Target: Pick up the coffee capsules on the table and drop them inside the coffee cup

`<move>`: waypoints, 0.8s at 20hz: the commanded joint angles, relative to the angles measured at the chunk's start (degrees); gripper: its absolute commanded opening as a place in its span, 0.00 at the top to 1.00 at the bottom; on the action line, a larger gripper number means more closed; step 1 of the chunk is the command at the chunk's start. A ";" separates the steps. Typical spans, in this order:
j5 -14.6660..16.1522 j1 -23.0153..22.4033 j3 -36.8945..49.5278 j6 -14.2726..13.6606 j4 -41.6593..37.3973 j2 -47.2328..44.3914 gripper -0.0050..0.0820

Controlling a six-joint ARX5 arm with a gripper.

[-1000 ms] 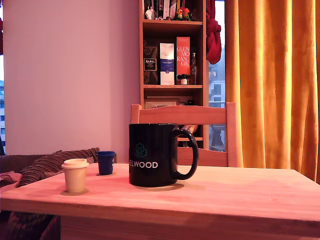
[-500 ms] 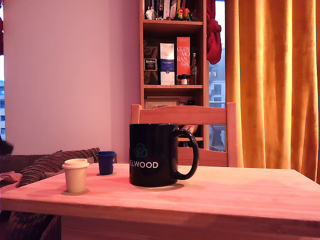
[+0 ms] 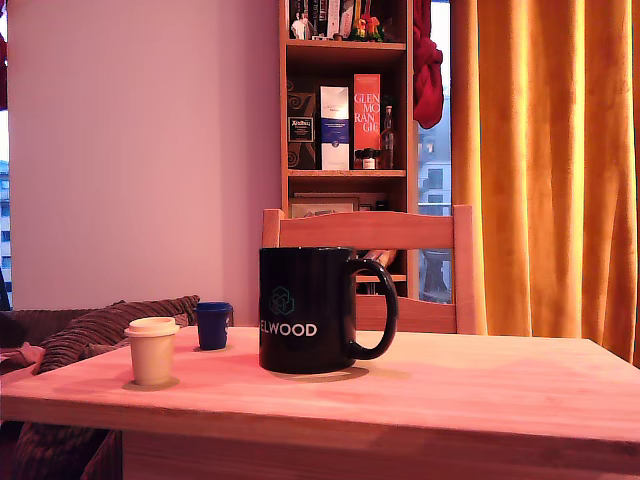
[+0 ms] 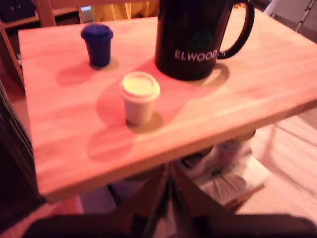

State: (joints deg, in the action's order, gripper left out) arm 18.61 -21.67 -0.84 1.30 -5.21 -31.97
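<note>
The black ELWOOD coffee cup [image 3: 305, 310] stands upright mid-table, its handle toward the exterior view's right. The cream capsule [image 3: 152, 351] stands near the table's [image 3: 480, 390] front left, and the dark blue capsule [image 3: 212, 325] is farther back between the cream one and the cup. In the wrist view the cream capsule [image 4: 139, 97] is nearest, with the blue capsule [image 4: 97, 44] and the cup [image 4: 193, 39] beyond it. My gripper [image 4: 169, 172] shows only there, dark and blurred, off the table's near edge. Its fingers meet at the tips and hold nothing.
A wooden chair [image 3: 365, 232] stands behind the table, with a bookshelf [image 3: 345, 100] and orange curtains [image 3: 540, 160] beyond. Striped cushions [image 3: 100, 325] lie at the exterior view's left. Clutter on the floor [image 4: 233, 168] shows under the table's edge.
A small dark shape at the exterior view's left edge half a second ago no longer shows. The cup and both capsules have not moved.
</note>
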 commanded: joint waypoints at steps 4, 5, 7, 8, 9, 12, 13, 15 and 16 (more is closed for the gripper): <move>-2.91 -0.09 -0.33 0.24 -6.58 0.02 0.31; -3.41 -0.09 -0.33 0.24 -6.95 -0.31 0.31; -3.93 -0.09 -0.33 -0.42 -7.32 -1.66 0.31; -3.91 -0.09 -0.33 -1.22 -8.24 -2.75 0.31; -3.91 -0.09 -0.33 -1.22 -9.81 -4.00 0.31; -3.82 -0.09 -0.33 -4.61 -14.67 -8.20 0.31; -3.48 -0.11 -0.33 -5.33 -15.89 -9.75 0.31; -2.97 -0.09 -0.33 -6.34 -18.43 -13.18 0.31; -2.95 -0.09 -0.33 -6.36 -20.44 -15.02 0.31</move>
State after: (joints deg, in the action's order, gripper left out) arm 15.38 -21.67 -0.95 -3.46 -24.08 -45.95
